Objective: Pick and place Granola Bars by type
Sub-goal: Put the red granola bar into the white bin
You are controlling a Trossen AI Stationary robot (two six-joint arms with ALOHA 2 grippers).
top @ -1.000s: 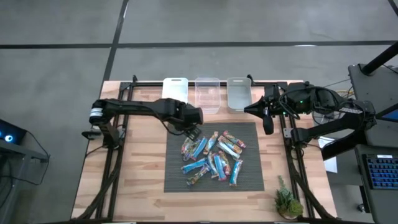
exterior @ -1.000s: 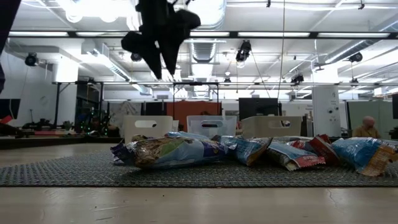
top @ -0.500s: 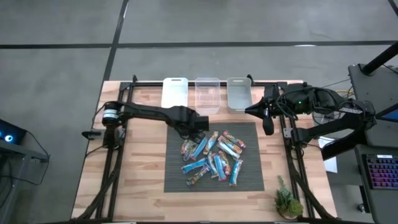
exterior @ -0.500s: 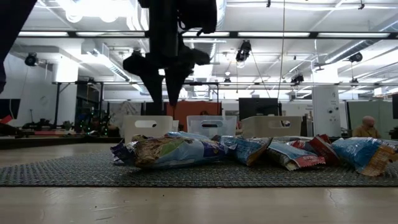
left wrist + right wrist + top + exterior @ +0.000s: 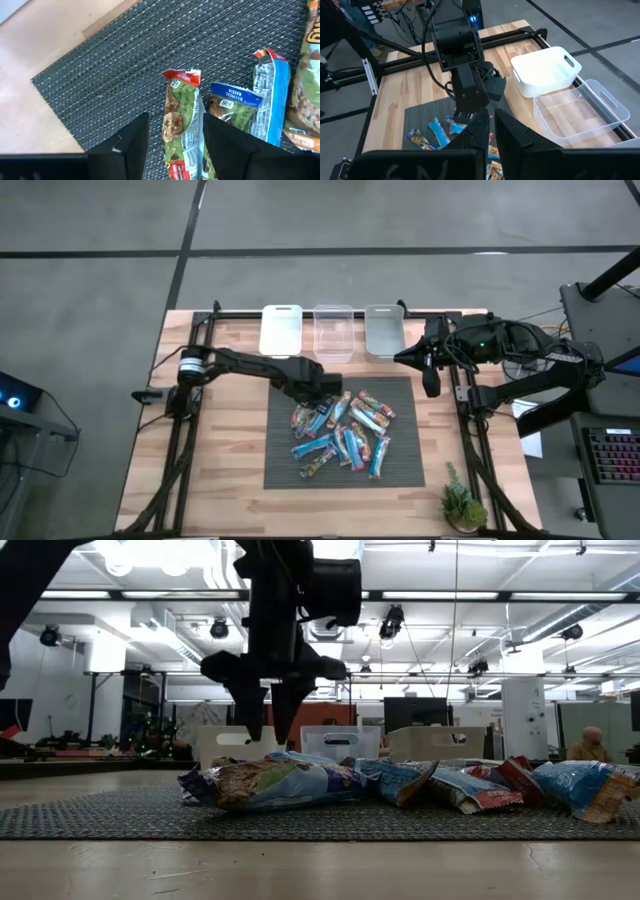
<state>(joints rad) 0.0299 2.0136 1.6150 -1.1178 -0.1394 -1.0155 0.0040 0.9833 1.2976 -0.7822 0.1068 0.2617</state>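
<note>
Several granola bars (image 5: 342, 430) lie heaped on a dark woven mat (image 5: 285, 465); the low view shows the heap (image 5: 400, 780) side on. My left gripper (image 5: 322, 388) hangs open over the heap's far left corner, fingers pointing down. In the left wrist view its fingers (image 5: 135, 145) stand on either side of a green-and-red bar (image 5: 181, 125). The low view shows the fingertips (image 5: 270, 728) just above the bars, touching none. My right gripper (image 5: 405, 357) waits raised at the mat's far right, shut (image 5: 491, 131) and empty.
Three small bins stand in a row at the table's far edge: a white one (image 5: 281, 330), a clear one (image 5: 334, 330) and a greyish one (image 5: 384, 330). A small potted plant (image 5: 462, 505) sits at the near right corner. Bare wood lies left of the mat.
My left gripper has come down toward the heap of bars and gone a little toward the table's right, rolling somewhat about its own axis. Its fingers stay open. The bars and my right arm have kept still.
</note>
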